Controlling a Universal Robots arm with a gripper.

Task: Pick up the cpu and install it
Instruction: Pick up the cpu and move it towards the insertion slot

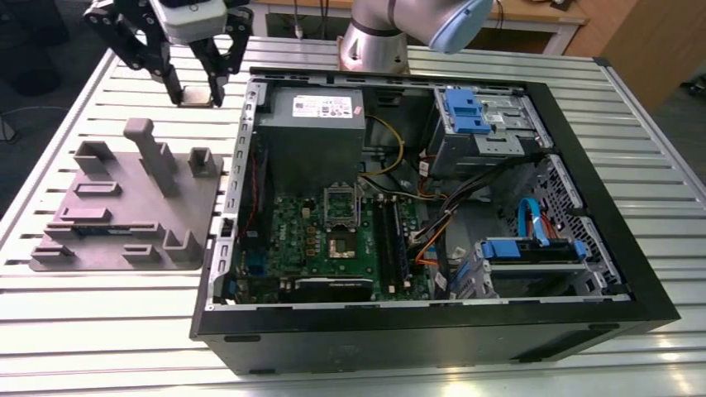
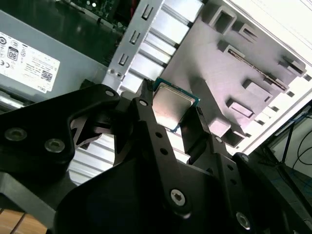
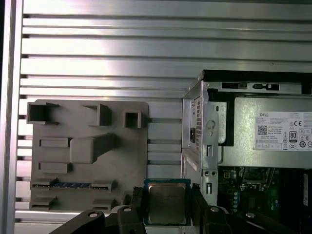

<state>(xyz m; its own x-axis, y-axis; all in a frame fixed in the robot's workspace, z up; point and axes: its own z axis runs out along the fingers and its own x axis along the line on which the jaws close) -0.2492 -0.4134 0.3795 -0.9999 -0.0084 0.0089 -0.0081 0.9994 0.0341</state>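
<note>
Pick-up done: gripper [image 1: 198,89] clamps cpu [image 3: 166,203] by opposite edges, held over slatted table [image 1: 111,331], near grey fixture plate [image 1: 121,207], outside open computer case [image 1: 441,324]. Left: seating cpu on motherboard [image 1: 320,219].

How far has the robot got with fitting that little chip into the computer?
Picked up: the jaws of the gripper are shut on the cpu, lifted off the table. In hand: it hangs beside the grey parts holder, just outside the computer case. Left: the cpu is not yet on the green motherboard inside.
</note>
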